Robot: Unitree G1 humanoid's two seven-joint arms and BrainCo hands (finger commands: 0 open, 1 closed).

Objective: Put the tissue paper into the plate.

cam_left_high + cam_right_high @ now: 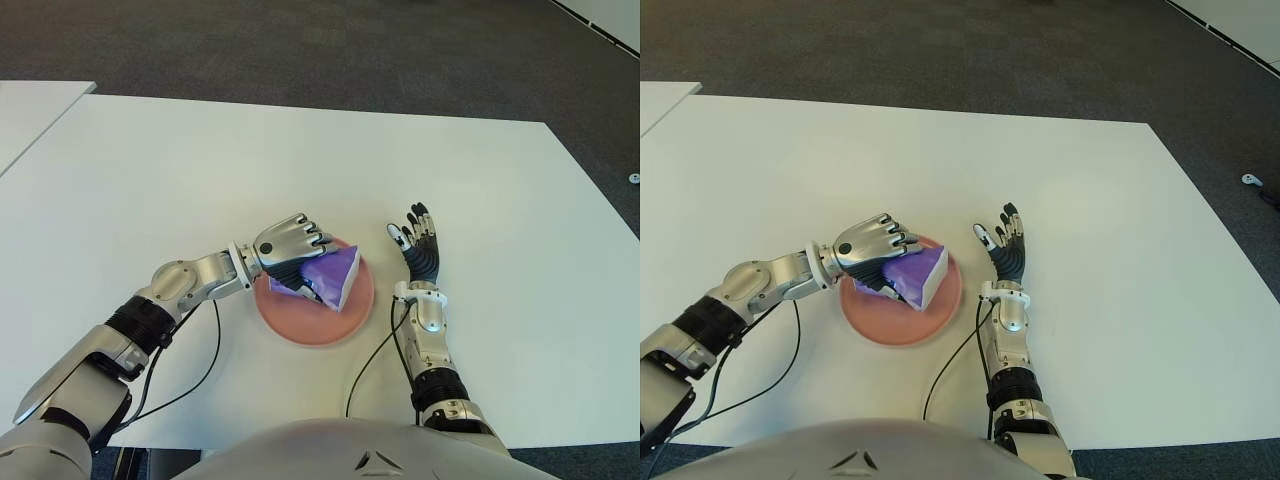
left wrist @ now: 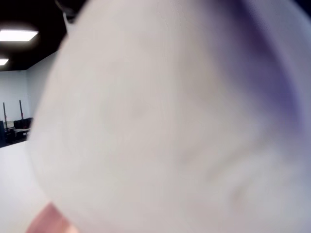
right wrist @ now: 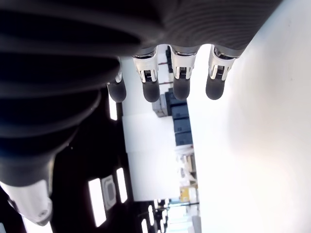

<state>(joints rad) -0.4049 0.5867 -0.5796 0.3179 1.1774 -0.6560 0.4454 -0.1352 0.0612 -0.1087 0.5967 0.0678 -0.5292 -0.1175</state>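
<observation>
two hands show over the white table [image 1: 200, 170], and we see only one at work. our left hand [image 1: 290, 242] reaches in from the left with its fingers curled tight around the purple tissue paper pack [image 1: 335, 275], which sits tilted over the pink plate [image 1: 345, 325], its lower edge down inside the plate; whether it touches the plate's floor we cannot tell. the left wrist view is filled by the pack's pale side, pressed close. our right hand [image 1: 420, 245] shows just right of the plate, palm sideways, fingers spread and holding nothing, near the rim but apart from it.
</observation>
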